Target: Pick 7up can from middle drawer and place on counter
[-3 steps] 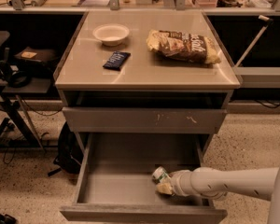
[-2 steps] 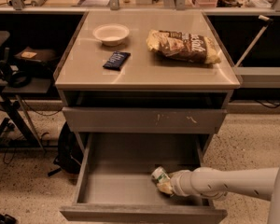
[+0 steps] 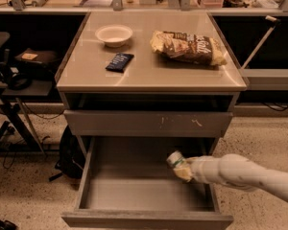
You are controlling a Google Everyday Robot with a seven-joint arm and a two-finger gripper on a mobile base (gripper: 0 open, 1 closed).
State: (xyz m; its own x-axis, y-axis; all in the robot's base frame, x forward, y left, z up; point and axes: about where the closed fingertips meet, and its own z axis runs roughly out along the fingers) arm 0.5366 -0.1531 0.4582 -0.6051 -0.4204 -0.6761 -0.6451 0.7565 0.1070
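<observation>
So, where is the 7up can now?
In camera view, the 7up can is in the open middle drawer, on its right side, at the tip of the tool.

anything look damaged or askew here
Pale scratch marks mar the upper drawer front. The 7up can sits tilted in the gripper, over the right side of the open middle drawer. Nothing spilled.

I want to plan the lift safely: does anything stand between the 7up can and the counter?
The gripper holds the 7up can raised off the middle drawer's floor, just below the upper drawer front. That front and the counter edge seem to be behind it, so it can probably go straight up.
</observation>
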